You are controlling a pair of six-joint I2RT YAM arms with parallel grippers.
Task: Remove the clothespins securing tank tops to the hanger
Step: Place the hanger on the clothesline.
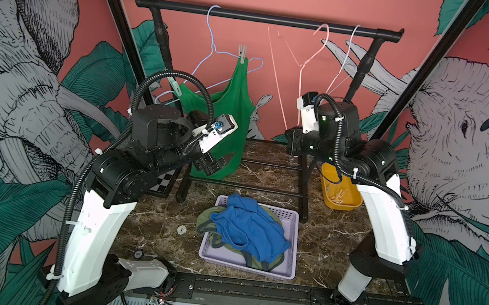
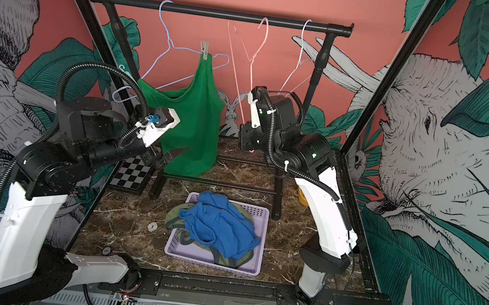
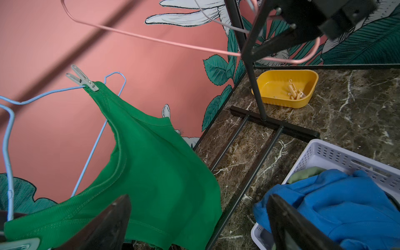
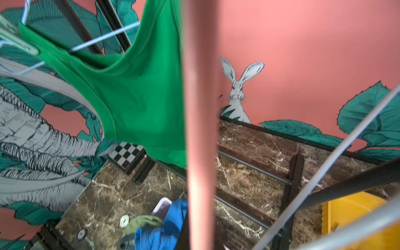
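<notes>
A bright green tank top (image 1: 225,117) (image 2: 191,116) (image 3: 151,162) hangs from a pale blue hanger (image 1: 212,32). A grey clothespin (image 1: 242,53) (image 2: 204,49) (image 3: 83,79) clips one strap. A mint clothespin (image 1: 173,86) (image 3: 19,243) clips the other. My left gripper (image 1: 209,165) (image 3: 199,198) is open beside the top's lower hem, with nothing between its fingers. My right gripper (image 1: 289,145) (image 2: 242,142) is shut near the foot of a bare pink hanger (image 1: 302,72) (image 4: 201,108). The hanger's wire crosses close to that wrist camera, and I cannot tell whether it is pinched.
A lilac basket (image 1: 289,216) (image 2: 261,214) in the middle holds a blue top (image 1: 247,231) over an olive one (image 1: 209,214). A yellow bin (image 1: 340,205) (image 3: 281,80) at the right holds loose clothespins (image 3: 295,93). The black rack rail (image 1: 266,18) also carries a white hanger (image 1: 343,64). A checkerboard (image 2: 132,174) lies at the left.
</notes>
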